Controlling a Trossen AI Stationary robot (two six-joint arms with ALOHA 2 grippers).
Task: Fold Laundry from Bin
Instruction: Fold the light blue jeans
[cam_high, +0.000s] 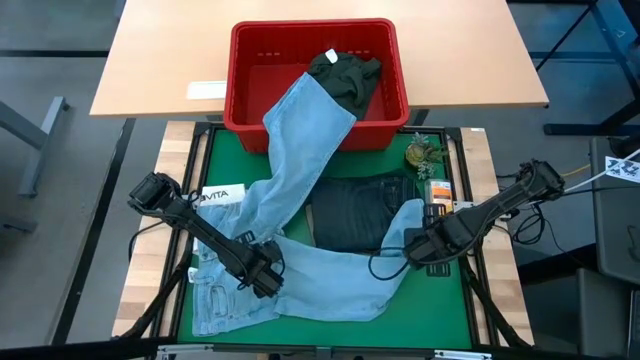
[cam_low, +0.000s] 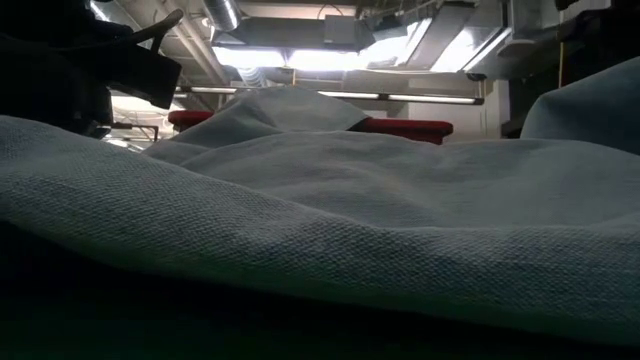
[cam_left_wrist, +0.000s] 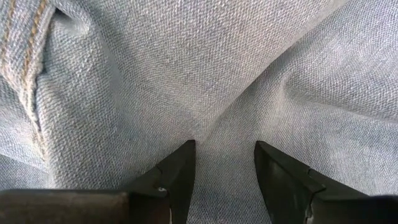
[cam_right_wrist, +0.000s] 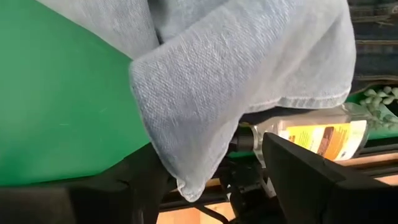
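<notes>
The red bin (cam_high: 250, 60) stands at the far side with a dark olive-green piece (cam_high: 345, 75) inside. Light blue jeans (cam_high: 300, 150) lie spread on the green mat: one leg climbs over the bin's near rim, and the waist lies at the near left. The other leg runs along the near edge to the right. Folded dark navy jeans (cam_high: 360, 210) lie in the middle. My left gripper (cam_high: 265, 278) points down into the jeans by the waist. My right gripper (cam_high: 415, 248) stands open at the right leg's end (cam_right_wrist: 205, 112). My left gripper comes from above, pointing down, and its two fingers stand in the light blue denim with a raised ridge of cloth (cam_left_wrist: 221, 140) between them. Creases run toward that spot. The jeans lie on the mat around it. My right gripper is open. The leg's hem end (cam_right_wrist: 186, 180) hangs slack between the two fingers.
A clear bottle with a yellow label (cam_right_wrist: 323, 134) and a small plant (cam_high: 422, 152) stand at the mat's right side. A white item with lettering (cam_high: 222, 195) lies at the left under the jeans. In the low view, cloth (cam_low: 320, 220) fills the foreground.
</notes>
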